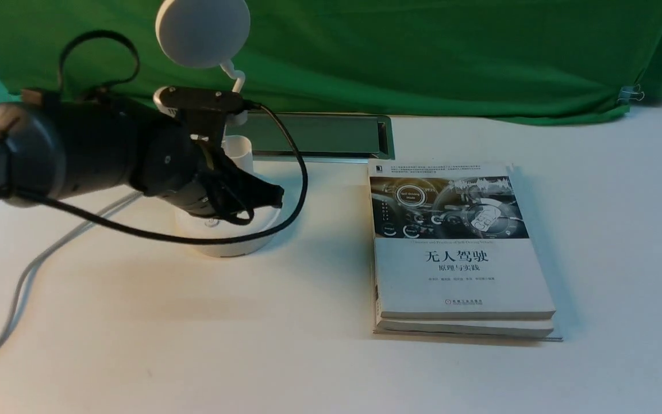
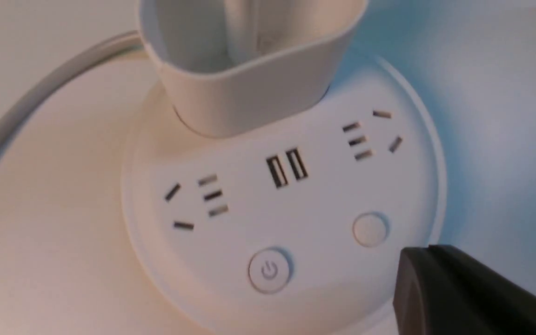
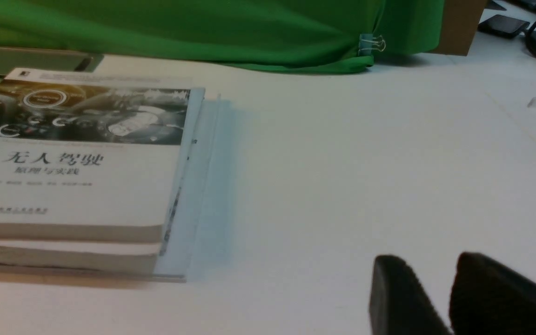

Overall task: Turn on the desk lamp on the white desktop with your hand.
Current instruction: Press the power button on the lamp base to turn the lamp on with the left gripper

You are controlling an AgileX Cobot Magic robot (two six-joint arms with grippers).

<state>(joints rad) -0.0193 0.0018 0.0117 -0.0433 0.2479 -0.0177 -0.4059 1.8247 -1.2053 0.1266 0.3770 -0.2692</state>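
Hovering over the round base [image 1: 224,247], the left gripper [image 2: 428,250] appears clenched, its fingertips together with nothing between them; whether they touch the base I cannot tell. Near them are two round buttons: the power button [image 2: 269,270], which bears the power mark, and the plain button [image 2: 370,229]. The next move is probably to line up with the power button and press down. The tips look offset from both buttons, so a straight descent could land on bare plastic, while a poor correction could hit the wrong button. Pressing off-centre or too hard might slide or tip the base, and the black cable [image 1: 153,233] looping in front might snag. The desk lamp [image 1: 201,34] stands on the white desktop [image 1: 308,368], towards the robot's left; its one disc head looks unlit, so the task seems unfinished. Counting outward, the base carries one cup holder [image 2: 249,95], two USB ports [image 2: 287,168] and two socket groups of five slots each. One grey cord [image 1: 38,261] crosses the desktop. Farther right lie two thick books [image 1: 463,276] on a thin flat item, and one binder clip [image 1: 630,94] grips the green cloth [image 1: 423,57]. The right gripper [image 3: 428,260] is parted slightly and empty.
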